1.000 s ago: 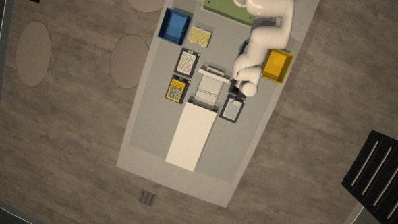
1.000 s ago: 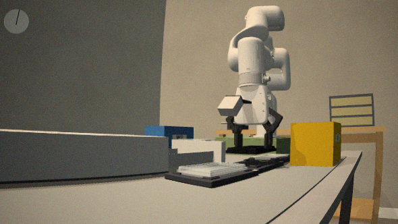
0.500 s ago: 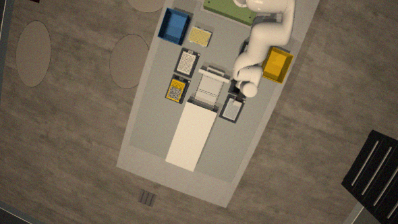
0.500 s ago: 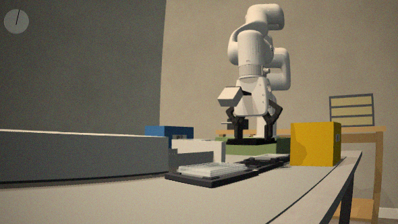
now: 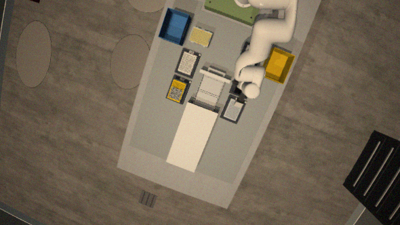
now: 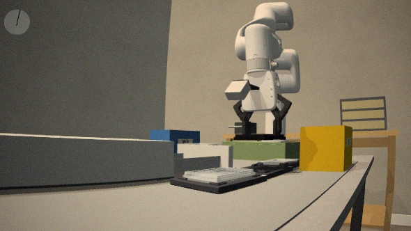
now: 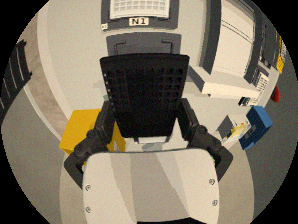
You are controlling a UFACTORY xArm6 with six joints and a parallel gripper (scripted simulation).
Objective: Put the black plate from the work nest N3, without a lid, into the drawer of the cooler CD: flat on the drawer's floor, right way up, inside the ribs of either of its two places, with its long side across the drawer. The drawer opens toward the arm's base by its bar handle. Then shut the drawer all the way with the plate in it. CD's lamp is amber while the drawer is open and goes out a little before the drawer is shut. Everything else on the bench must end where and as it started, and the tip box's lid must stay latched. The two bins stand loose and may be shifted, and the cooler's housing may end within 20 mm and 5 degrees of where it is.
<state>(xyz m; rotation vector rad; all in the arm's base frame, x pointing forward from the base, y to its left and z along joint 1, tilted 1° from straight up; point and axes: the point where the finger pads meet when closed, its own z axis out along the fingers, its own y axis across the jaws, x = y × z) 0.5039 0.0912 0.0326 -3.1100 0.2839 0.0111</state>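
Top view looks straight down from high; exterior sits low at bench level (near); wrist faces downward.

Cooler (image 5: 192, 135) mid-table (image 5: 142, 159), its drawer (image 5: 211, 89) pulled open toward the arm (image 5: 261, 37). Blue bin (image 5: 175, 26) beyond its far left — yellow bin (image 5: 278, 64) right, partly under arm.
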